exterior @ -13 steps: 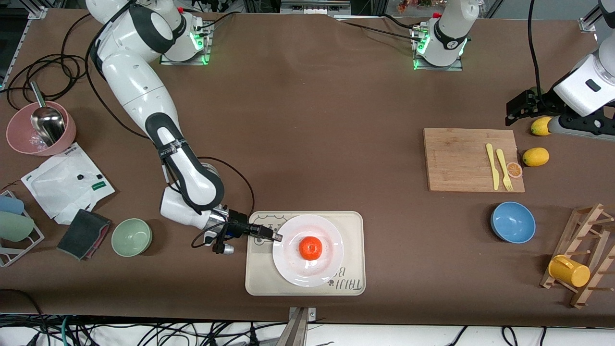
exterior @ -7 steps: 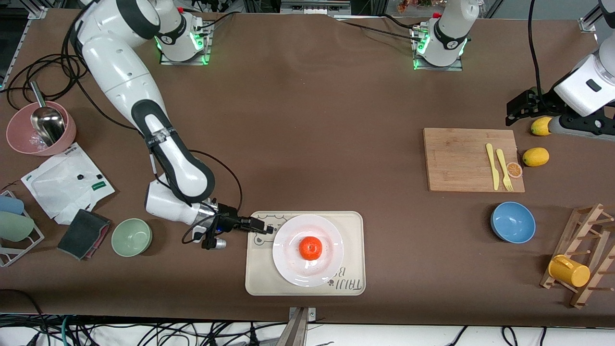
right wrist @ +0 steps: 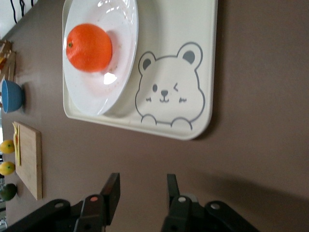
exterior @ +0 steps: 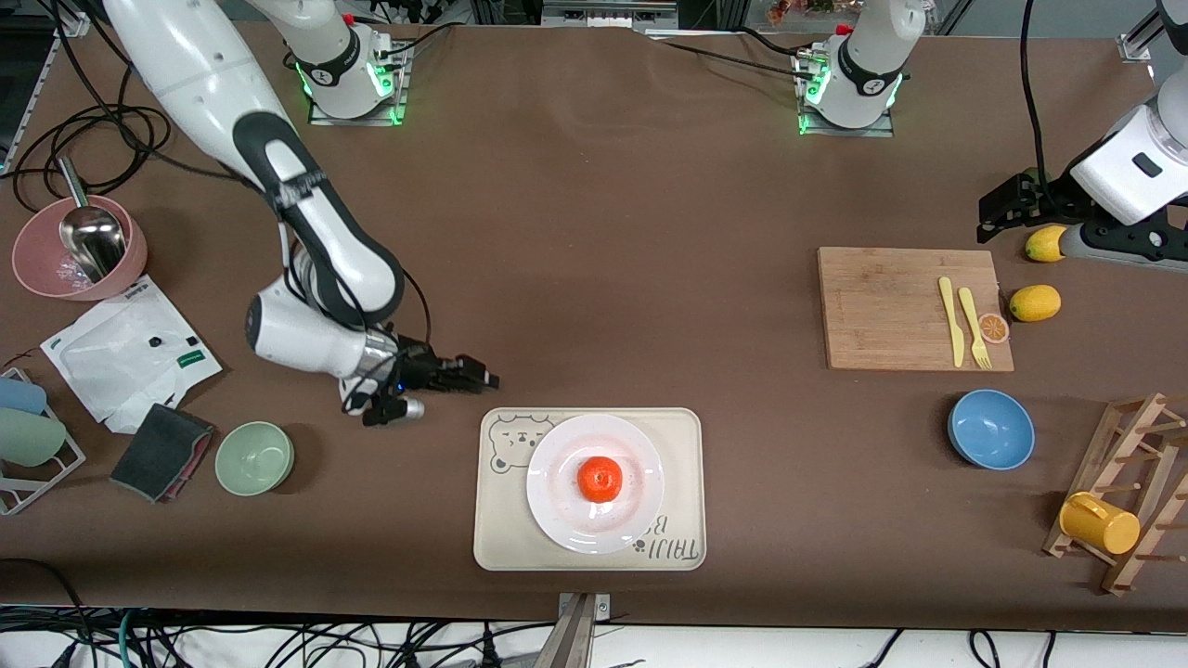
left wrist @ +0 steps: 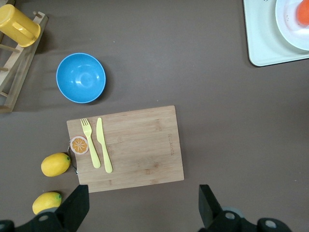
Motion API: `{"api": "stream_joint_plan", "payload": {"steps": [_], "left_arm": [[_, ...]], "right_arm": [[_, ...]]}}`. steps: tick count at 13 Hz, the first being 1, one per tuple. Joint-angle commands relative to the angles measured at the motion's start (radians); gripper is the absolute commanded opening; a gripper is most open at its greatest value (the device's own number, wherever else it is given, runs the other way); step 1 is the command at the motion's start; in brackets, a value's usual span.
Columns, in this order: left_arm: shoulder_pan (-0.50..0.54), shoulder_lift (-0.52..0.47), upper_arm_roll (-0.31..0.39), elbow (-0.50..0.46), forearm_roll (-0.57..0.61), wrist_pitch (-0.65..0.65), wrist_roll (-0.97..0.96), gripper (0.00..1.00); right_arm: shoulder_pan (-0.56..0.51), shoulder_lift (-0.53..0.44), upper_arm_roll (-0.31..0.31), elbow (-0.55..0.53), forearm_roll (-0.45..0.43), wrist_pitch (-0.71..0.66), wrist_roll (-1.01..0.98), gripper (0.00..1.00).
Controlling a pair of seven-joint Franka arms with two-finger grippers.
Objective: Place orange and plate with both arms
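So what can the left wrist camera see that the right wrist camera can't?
Only the left wrist view clearly shows the yellow mug on its wooden rack, the fork and the knife. Only the right wrist view shows the bear drawing and the whole orange. Both show the plate, cream tray, blue bowl, cutting board and lemons.

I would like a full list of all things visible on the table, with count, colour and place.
orange: 1, orange-red, on the plate
plate: 1, white, on the tray
tray: 1, cream, nearest the front camera
cutting board: 1, wooden, toward the left arm's end
knife and fork: 2, yellow, on the board
lemons: 2, yellow, beside the board
blue bowl: 1, nearer the camera than the board
green bowl: 1, toward the right arm's end
right gripper: part open, empty, over bare table beside the tray
left gripper: open, over the board's edge
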Motion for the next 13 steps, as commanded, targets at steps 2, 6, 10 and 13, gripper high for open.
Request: {"api": "stream_joint_plan", "payload": {"steps": [2, 6, 10, 13], "left_arm": [[0.001, -0.008, 0.005, 0.0, -0.023, -0.01, 0.02, 1.0], [0.001, -0.008, 0.006, 0.0, -0.023, -0.01, 0.022, 1.0], [0.001, -0.008, 0.005, 0.0, -0.023, -0.01, 0.015, 1.0], [0.001, -0.008, 0.006, 0.0, -0.023, -0.01, 0.02, 1.0]], "right_arm": [[-0.012, -0.282, -0.085, -0.213, -0.154, -0.171, 0.079, 0.5], [-0.017, -0.451, -0.122, -0.187, -0.542, -0.385, 0.311, 0.53], [-0.023, -0.476, -0.138, 0.098, -0.826, -0.719, 0.368, 0.53], [-0.023, -0.497, -0.141, 0.239, -0.866, -0.894, 0.376, 0.62]]}}
